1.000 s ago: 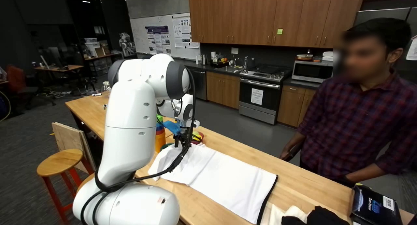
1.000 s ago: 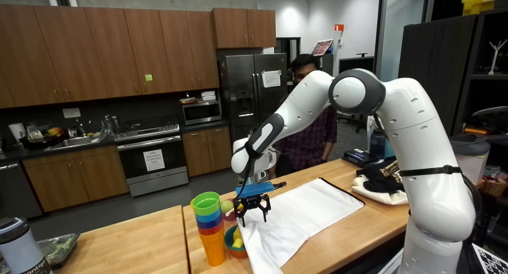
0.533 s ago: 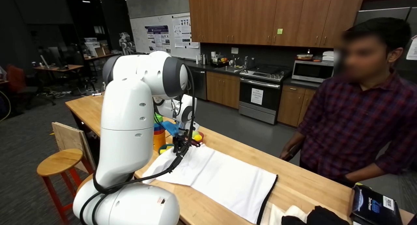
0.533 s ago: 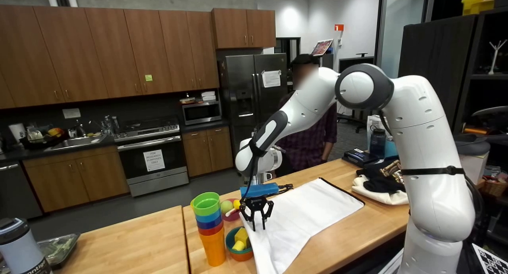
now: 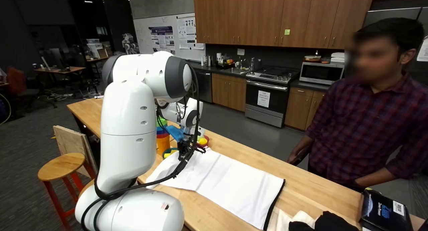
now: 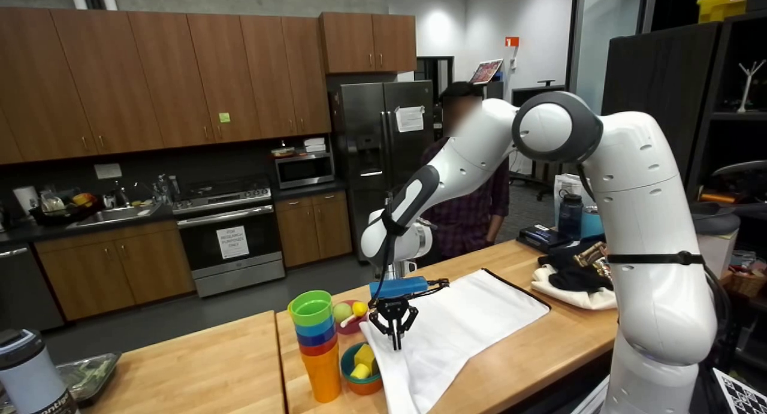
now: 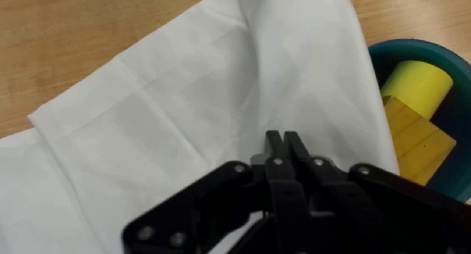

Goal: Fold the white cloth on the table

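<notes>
The white cloth lies spread along the table, its black-trimmed end away from the gripper. In the wrist view, the same white cloth shows creases and a raised fold running toward the fingertips. My gripper points down over the cloth's end near the cups in an exterior view. Its fingers are brought together; no cloth is visibly pinched between them. Seen from the wrist, the gripper has its tips almost meeting just above or against the fabric; whether they touch it I cannot tell.
A bowl with yellow blocks sits right beside the cloth's edge. Close by are a stack of colored cups and a red bowl with toy food. Black fabric and a black box lie farther along. A person stands opposite.
The gripper's fingers have come together from wide open. It has shifted slightly toward the cloth's middle. The cloth's near end has slid off the bowl, uncovering the yellow blocks.
</notes>
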